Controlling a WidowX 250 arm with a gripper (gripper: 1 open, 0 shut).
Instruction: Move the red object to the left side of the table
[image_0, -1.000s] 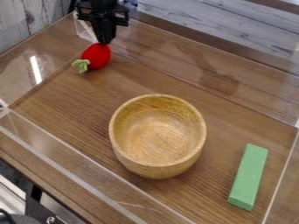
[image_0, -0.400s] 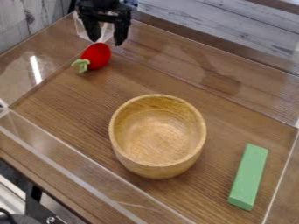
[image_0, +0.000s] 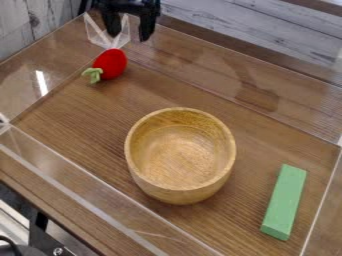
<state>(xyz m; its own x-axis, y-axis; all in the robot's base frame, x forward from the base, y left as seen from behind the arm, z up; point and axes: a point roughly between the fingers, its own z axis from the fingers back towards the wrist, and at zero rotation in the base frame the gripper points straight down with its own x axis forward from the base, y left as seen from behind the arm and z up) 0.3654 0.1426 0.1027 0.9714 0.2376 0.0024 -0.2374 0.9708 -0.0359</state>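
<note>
The hand (image_0: 126, 30) is hanging open and empty just above the red object (image_0: 107, 64), which is lying on the desk (image_0: 80, 130) far left of the wooden bowl (image_0: 181, 154), its green stem end pointing away from the bowl.

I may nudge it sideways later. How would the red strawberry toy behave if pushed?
The red strawberry toy looks rounded, so it would probably roll or wobble rather than slide straight. It is far smaller than the wooden bowl, so likely light. The smooth table offers little resistance.
</note>
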